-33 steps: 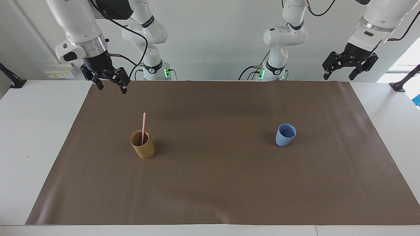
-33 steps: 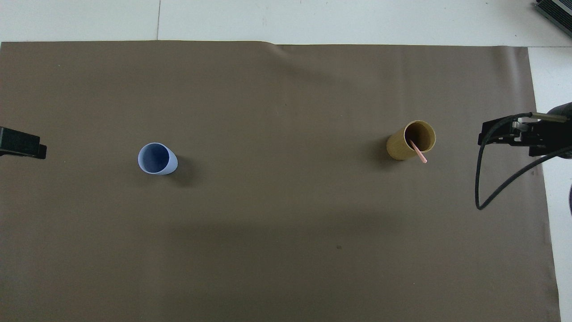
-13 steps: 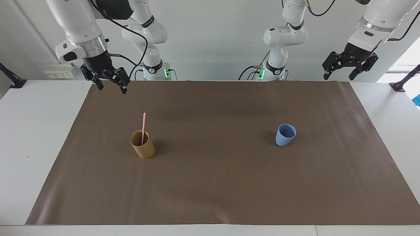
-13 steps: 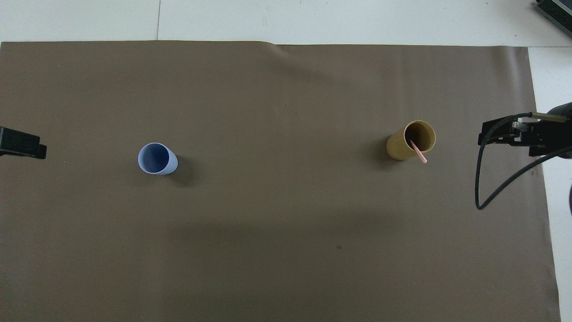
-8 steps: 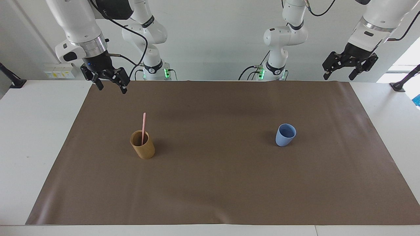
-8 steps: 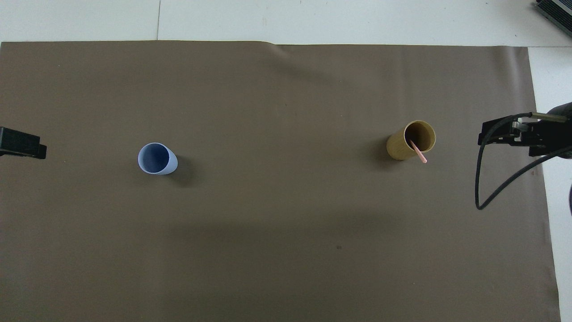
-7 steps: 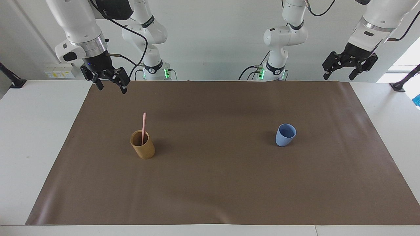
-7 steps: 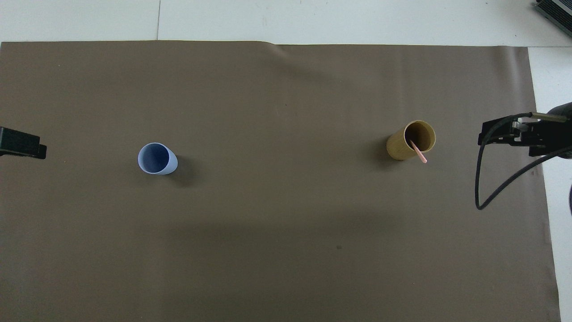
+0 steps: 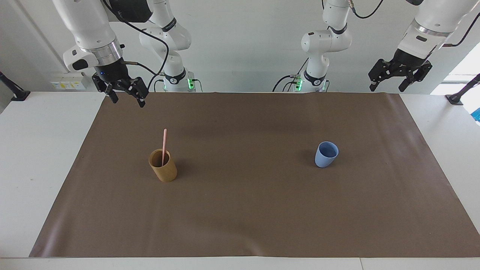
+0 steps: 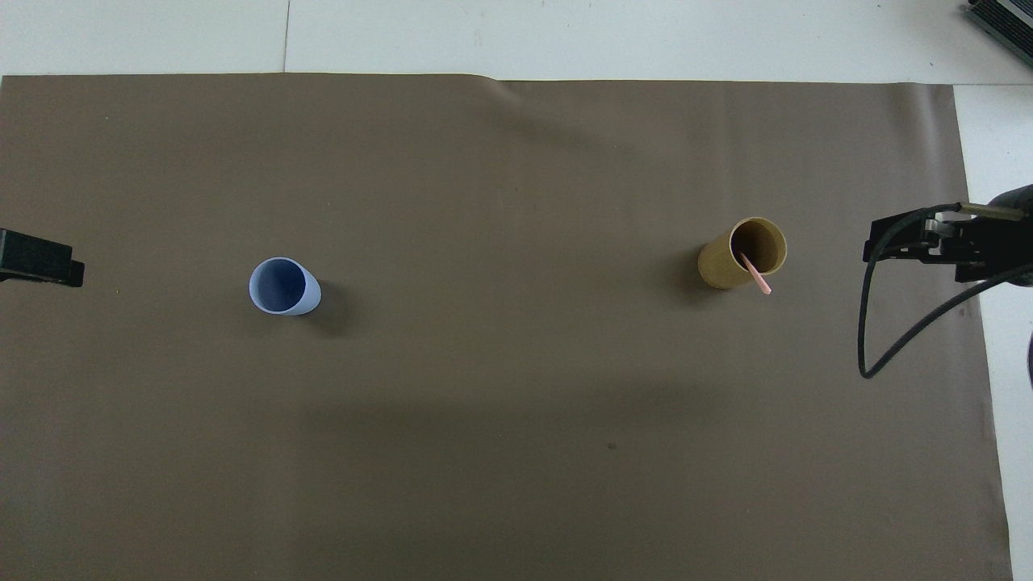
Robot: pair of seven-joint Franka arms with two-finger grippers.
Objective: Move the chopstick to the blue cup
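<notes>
A pale pink chopstick [image 9: 164, 143] [image 10: 757, 276] stands upright in a tan-brown cylindrical cup [image 9: 164, 171] [image 10: 721, 268] toward the right arm's end of the table. Its upper half sticks out above the rim. The blue cup [image 9: 326, 155] [image 10: 282, 287] stands upright with nothing in it toward the left arm's end. My right gripper [image 9: 128, 102] hangs open and holds nothing, raised over the mat's edge at its own end. At the other end, my left gripper [image 9: 386, 89] also hangs open with nothing in it, raised over the mat's edge. Both arms wait.
A brown mat [image 9: 247, 213] covers most of the white table [image 9: 37, 157], and both cups stand on it about midway across. A dark device [image 10: 1005, 20] lies at the table's corner farthest from the robots, at the right arm's end.
</notes>
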